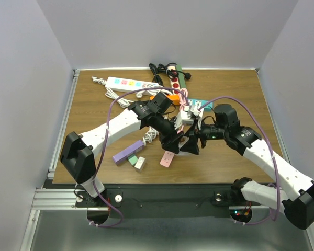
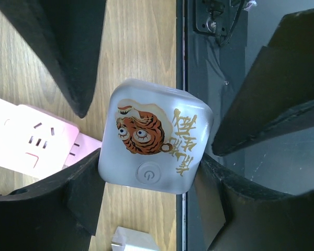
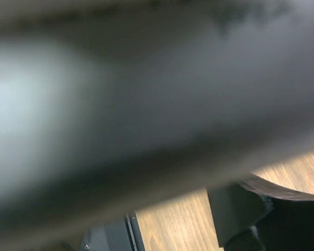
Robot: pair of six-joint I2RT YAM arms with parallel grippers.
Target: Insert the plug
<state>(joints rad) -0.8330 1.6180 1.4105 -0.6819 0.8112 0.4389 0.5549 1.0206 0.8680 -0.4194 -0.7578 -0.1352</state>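
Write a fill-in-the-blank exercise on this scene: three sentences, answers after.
1. The cube gripped by the left end effector bears a picture of a ____.
2. The power strip lying beside it in the left wrist view is ____.
3. The long strip at the back left is mainly ____.

Missing words: tiger; pink; white.

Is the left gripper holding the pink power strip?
No, the left gripper is clamped on the white tiger-print power cube, while the pink power strip lies on the table.
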